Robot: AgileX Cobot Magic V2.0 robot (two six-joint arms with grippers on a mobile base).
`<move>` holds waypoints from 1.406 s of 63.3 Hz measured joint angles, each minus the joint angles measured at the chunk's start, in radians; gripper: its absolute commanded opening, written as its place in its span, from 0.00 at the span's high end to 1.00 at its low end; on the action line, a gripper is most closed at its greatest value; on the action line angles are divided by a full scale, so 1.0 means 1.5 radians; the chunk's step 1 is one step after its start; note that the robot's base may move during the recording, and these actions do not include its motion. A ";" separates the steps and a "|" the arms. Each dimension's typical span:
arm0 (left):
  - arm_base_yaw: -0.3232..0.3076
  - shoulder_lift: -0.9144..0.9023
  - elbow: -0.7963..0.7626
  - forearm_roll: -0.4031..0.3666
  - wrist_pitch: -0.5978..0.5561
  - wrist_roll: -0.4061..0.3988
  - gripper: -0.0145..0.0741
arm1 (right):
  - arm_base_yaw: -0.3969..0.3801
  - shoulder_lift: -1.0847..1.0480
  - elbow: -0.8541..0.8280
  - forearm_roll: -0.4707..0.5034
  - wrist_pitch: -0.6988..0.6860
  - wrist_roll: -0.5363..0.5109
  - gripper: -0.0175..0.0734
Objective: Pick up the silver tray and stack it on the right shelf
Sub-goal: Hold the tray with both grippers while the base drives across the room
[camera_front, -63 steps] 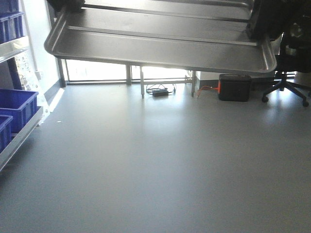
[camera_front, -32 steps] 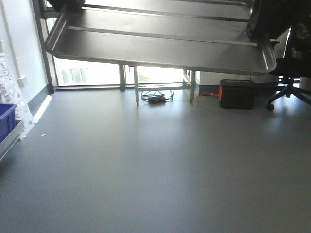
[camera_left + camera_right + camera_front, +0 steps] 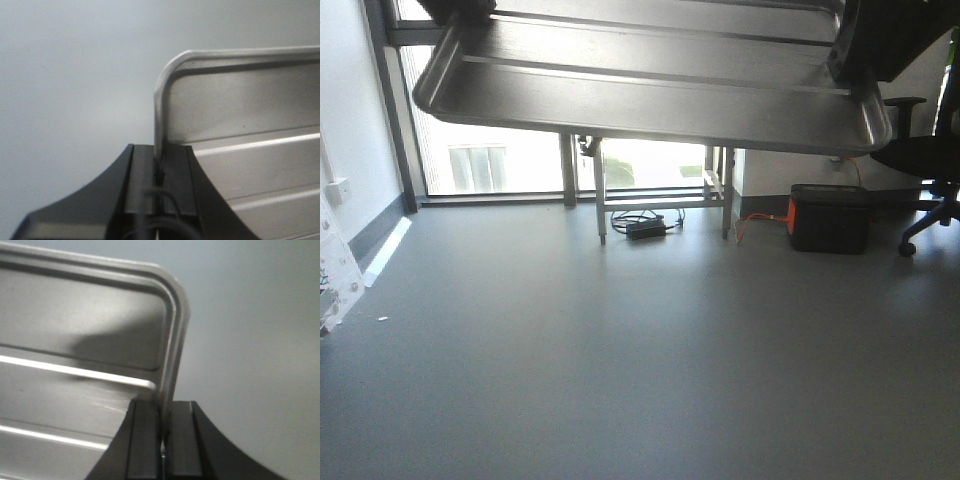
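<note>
The silver tray (image 3: 650,90) is held high across the top of the front view, its ribbed floor facing the camera. My left gripper (image 3: 159,172) is shut on the tray's left rim (image 3: 160,110). My right gripper (image 3: 163,427) is shut on the tray's right rim (image 3: 172,355). In the front view only dark parts of the left gripper (image 3: 455,8) and right gripper (image 3: 880,35) show at the tray's ends. The tray (image 3: 250,130) hangs over bare grey floor in both wrist views (image 3: 75,340). The right shelf is out of view.
Grey floor (image 3: 640,360) spreads ahead. A metal table frame (image 3: 660,195) with cables (image 3: 645,222) stands by the bright window. A black and orange box (image 3: 828,216) and an office chair (image 3: 925,165) are at the right. A white rack edge (image 3: 335,270) is at the far left.
The view has moved forward: the blue bins and rack at the left have slid out of sight, and the box and table legs shifted right. The tray stays held the same way.
</note>
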 measured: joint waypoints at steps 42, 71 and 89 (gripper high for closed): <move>0.000 0.000 0.000 0.000 0.000 0.000 0.94 | 0.000 0.000 0.000 0.000 0.000 0.000 0.74; 0.000 0.000 0.000 -0.003 -0.003 0.000 0.94 | 0.000 0.000 0.000 -0.001 0.001 0.000 0.74; 0.000 0.000 0.000 -0.003 -0.003 0.000 0.94 | 0.000 0.000 0.000 -0.001 0.001 0.000 0.74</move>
